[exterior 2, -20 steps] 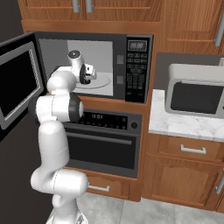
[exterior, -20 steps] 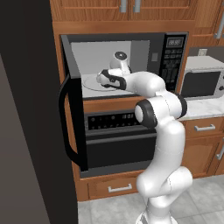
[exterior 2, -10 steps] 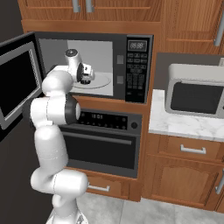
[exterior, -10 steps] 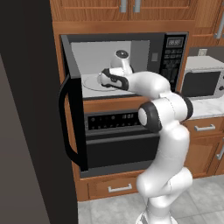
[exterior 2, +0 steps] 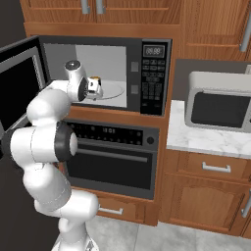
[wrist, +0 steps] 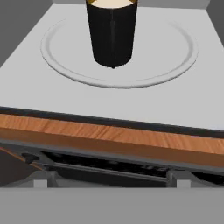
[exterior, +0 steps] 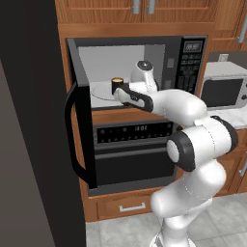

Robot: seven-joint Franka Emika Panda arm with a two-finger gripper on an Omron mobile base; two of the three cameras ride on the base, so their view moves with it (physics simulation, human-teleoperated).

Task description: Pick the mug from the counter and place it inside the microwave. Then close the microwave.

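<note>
The black mug (wrist: 112,33) with its cream top stands upright on the round turntable (wrist: 175,57) inside the open microwave (exterior: 190,62). It also shows as a small dark mug (exterior: 116,84) (exterior 2: 94,84) from both base views. My gripper (exterior: 121,91) (exterior 2: 93,91) hovers at the front of the cavity, just short of the mug. It is open and holds nothing. The microwave door (exterior: 79,130) is swung wide to the left. The marble counter (exterior 2: 215,139) lies to the right.
A light-grey box oven (exterior 2: 220,108) sits on the counter at the right. A black oven (exterior 2: 112,157) with a bar handle is built in below the microwave. Wooden cabinets run above and below. A tall dark panel (exterior: 29,144) fills the left side.
My jaws have spread apart and let go of the mug, which stays on the turntable. The hand has drawn back a little toward the microwave's front.
</note>
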